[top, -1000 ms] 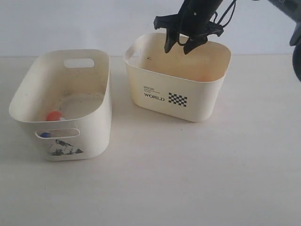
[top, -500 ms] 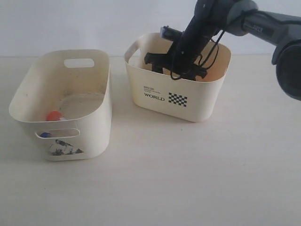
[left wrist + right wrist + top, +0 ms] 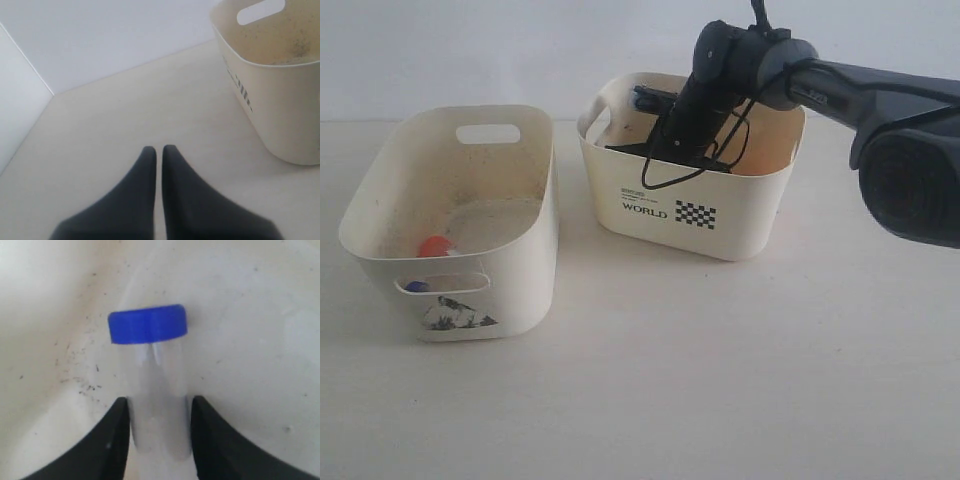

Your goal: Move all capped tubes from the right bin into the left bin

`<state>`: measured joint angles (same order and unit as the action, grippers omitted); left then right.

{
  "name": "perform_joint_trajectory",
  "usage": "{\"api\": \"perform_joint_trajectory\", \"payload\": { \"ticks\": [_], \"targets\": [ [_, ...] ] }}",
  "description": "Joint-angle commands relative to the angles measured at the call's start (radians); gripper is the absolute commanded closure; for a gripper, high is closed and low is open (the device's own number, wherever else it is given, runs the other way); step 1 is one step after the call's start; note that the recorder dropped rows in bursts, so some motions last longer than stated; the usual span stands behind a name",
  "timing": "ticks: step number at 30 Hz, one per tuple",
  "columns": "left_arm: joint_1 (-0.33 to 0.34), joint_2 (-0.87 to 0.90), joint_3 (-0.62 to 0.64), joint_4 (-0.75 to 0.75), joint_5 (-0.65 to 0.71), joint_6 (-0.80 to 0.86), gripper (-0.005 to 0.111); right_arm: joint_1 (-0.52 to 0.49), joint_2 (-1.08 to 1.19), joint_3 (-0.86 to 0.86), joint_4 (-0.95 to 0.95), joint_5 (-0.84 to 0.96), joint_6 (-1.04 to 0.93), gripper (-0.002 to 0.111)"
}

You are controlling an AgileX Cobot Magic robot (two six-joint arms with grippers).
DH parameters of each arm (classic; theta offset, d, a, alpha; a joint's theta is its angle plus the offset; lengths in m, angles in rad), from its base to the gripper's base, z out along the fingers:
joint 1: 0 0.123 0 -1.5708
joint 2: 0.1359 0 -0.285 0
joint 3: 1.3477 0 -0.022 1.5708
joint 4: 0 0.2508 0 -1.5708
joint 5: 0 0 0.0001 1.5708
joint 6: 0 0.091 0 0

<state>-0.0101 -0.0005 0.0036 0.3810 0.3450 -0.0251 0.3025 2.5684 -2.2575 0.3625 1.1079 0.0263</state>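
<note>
Down inside the right bin (image 3: pixel 695 215), below its rim, with the right gripper (image 3: pixel 160 402) at the end of a dark arm (image 3: pixel 880 85) reaching in from the right of the exterior view. Narrowed to the width of a blue-capped tube (image 3: pixel 156 382), one dark finger (image 3: pixel 112 440) against each side of the clear body. Lying flat on the bin's speckled cream floor, with the lower part of the body between the fingertips and the blue cap well past them, on the side away from the wrist. Over in the left bin (image 3: pixel 525 260), well apart from the gripper: an orange-capped tube (image 3: pixel 435 245) on the floor, and a second blue cap (image 3: pixel 417 286) showing through the front slot handle. Off to the side, above the bare tabletop (image 3: pixel 125 115) and near the left bin's outer wall: the left gripper (image 3: pixel 159 150), closed to a thin slit on nothing.
</note>
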Motion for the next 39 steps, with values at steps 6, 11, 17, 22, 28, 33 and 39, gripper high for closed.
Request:
{"api": "perform_joint_trajectory", "payload": {
  "ticks": [6, 11, 17, 22, 28, 33, 39],
  "targets": [
    [0.000, 0.000, -0.004, 0.002, -0.003, -0.010, 0.102, -0.030, -0.007, -0.175, -0.077, 0.113, 0.016, 0.108],
    [0.000, 0.000, -0.004, 0.002, -0.003, -0.010, 0.102, -0.064, -0.079, -0.197, -0.082, 0.113, -0.009, 0.108],
    [0.000, 0.000, -0.004, 0.002, -0.003, -0.010, 0.102, -0.095, -0.162, -0.197, -0.070, 0.113, -0.044, 0.108],
    [0.000, 0.000, -0.004, 0.002, -0.003, -0.010, 0.102, -0.131, -0.241, -0.197, -0.091, 0.113, -0.062, 0.108],
    [0.000, 0.000, -0.004, 0.002, -0.003, -0.010, 0.102, -0.160, -0.328, -0.049, -0.151, 0.113, -0.079, 0.108],
    [0.000, 0.000, -0.004, 0.002, -0.003, -0.010, 0.102, -0.164, -0.467, 0.226, -0.092, 0.113, -0.265, 0.108],
    [0.000, 0.000, -0.004, 0.002, -0.003, -0.010, 0.102, -0.164, -0.641, 0.473, 0.180, 0.113, -0.480, 0.108]
  ]
}}
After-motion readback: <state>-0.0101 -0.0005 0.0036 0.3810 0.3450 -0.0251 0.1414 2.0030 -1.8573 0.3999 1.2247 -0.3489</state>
